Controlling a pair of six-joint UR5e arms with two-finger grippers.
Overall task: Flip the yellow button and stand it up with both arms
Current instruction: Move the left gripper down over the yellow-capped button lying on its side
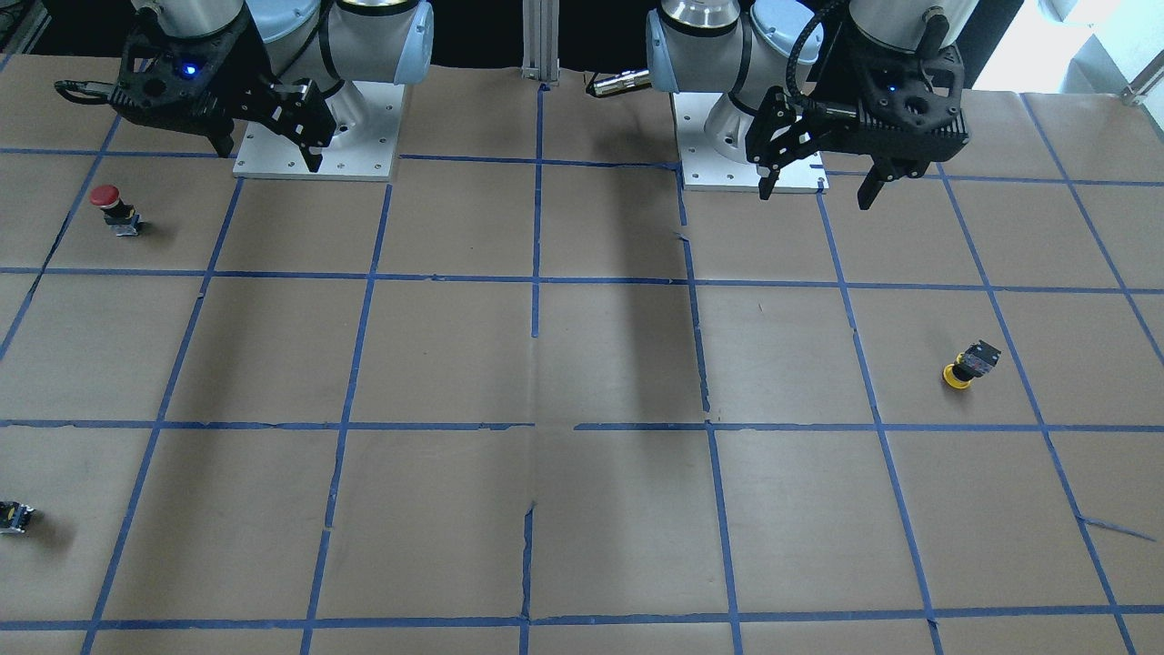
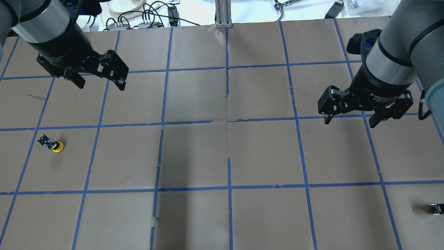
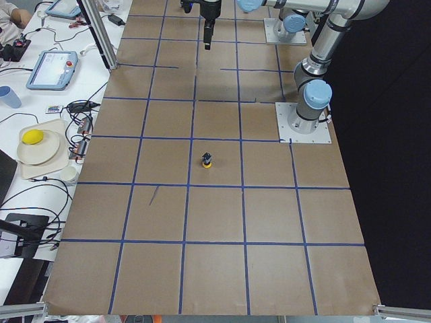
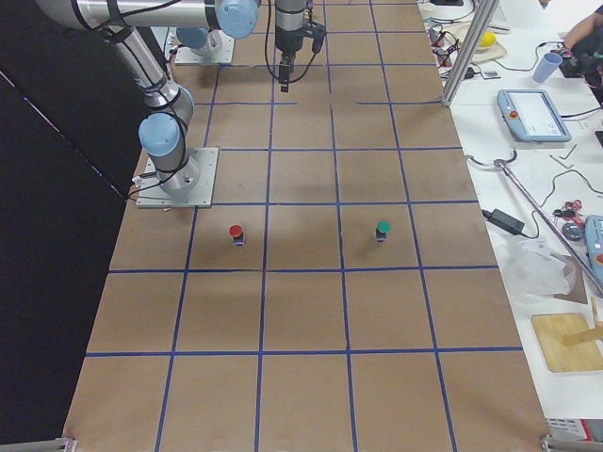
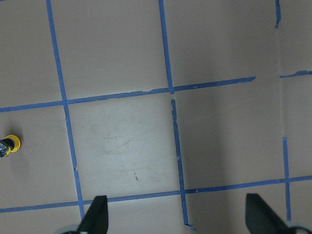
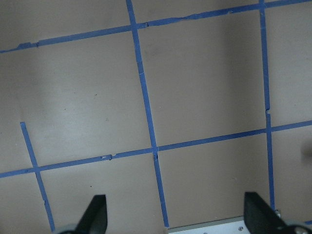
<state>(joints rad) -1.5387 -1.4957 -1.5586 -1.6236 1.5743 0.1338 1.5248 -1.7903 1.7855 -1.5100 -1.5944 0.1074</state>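
Note:
The yellow button (image 1: 967,366) lies tipped over on the brown paper, its yellow cap against the paper and its black-and-grey body tilted up and away. It shows at the left in the overhead view (image 2: 52,144), at the left edge of the left wrist view (image 5: 10,144), and in the exterior left view (image 3: 207,160). My left gripper (image 2: 101,85) is open and empty, high above the table, well beyond the button; it also shows in the front view (image 1: 818,191). My right gripper (image 2: 349,122) is open and empty over the right side (image 1: 270,155).
A red-capped button (image 1: 114,207) stands near my right arm's base plate (image 1: 273,164). A small dark part (image 2: 436,208) lies at the right edge; a green-capped piece (image 4: 382,229) shows there in the exterior right view. Blue tape grids the paper. A cluttered side bench (image 3: 47,134) runs beyond the table.

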